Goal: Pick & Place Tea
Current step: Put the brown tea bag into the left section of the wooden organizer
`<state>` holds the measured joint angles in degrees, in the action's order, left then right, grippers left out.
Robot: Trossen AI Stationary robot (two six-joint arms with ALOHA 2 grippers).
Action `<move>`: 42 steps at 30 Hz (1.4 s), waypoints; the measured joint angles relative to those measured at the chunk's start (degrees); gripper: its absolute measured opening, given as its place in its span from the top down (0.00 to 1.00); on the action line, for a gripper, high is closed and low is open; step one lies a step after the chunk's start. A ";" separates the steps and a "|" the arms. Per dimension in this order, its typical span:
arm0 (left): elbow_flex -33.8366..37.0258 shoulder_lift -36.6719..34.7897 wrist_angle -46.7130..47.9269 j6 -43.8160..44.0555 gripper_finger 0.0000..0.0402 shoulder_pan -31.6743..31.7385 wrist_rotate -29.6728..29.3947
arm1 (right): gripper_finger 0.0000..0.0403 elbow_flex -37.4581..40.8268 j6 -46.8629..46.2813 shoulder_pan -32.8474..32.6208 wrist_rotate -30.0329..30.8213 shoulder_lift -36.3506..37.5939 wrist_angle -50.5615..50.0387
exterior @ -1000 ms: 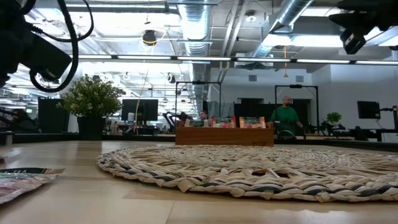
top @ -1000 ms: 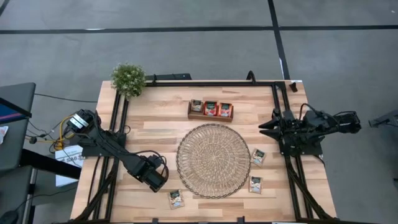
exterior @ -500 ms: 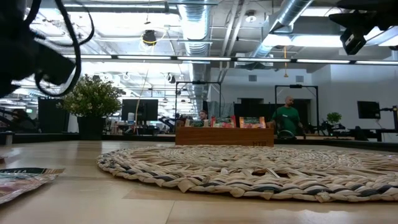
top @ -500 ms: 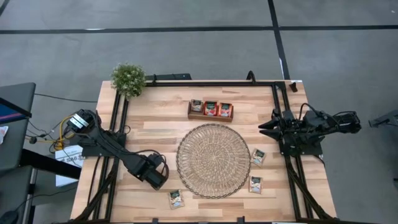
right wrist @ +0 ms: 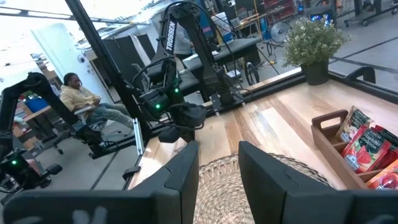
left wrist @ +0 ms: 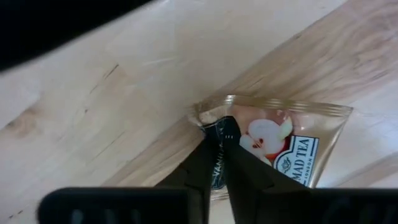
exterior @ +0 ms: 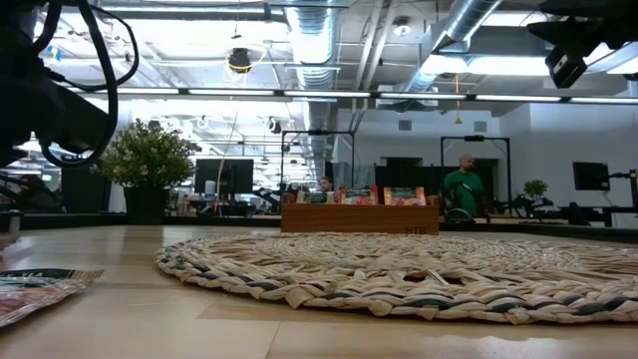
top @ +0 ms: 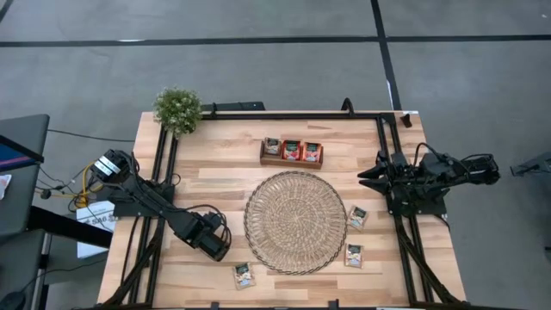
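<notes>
— What lies past the jaws?
— Between the parted fingers (right wrist: 180, 177), the woven mat (right wrist: 261, 186); the left arm (right wrist: 177, 115) beyond.
— To the side?
— A wooden tray (right wrist: 333, 140) holding red tea sachets (right wrist: 364, 149).

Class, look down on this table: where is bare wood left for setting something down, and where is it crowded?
Bare wood lies between the plant and the wooden tray, and between the left gripper and that plant. It is crowded right of the woven mat, where two tea sachets lie.
</notes>
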<state>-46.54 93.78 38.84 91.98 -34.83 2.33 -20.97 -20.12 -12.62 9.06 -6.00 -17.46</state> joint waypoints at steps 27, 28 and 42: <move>-30.71 0.46 41.47 -22.14 1.00 5.44 -31.91 | 0.74 0.00 0.07 0.00 0.59 0.00 -0.04; -32.24 0.45 41.47 -25.66 1.00 6.67 -34.75 | 0.74 -0.01 0.07 0.00 0.61 -0.02 -0.04; -39.67 1.54 9.40 -88.05 1.00 31.85 -53.65 | 0.74 -0.01 0.09 0.00 0.79 0.00 -0.54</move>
<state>-86.21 95.32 48.24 3.93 -2.98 -51.32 -20.97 -20.03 -12.62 9.85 -6.00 -18.00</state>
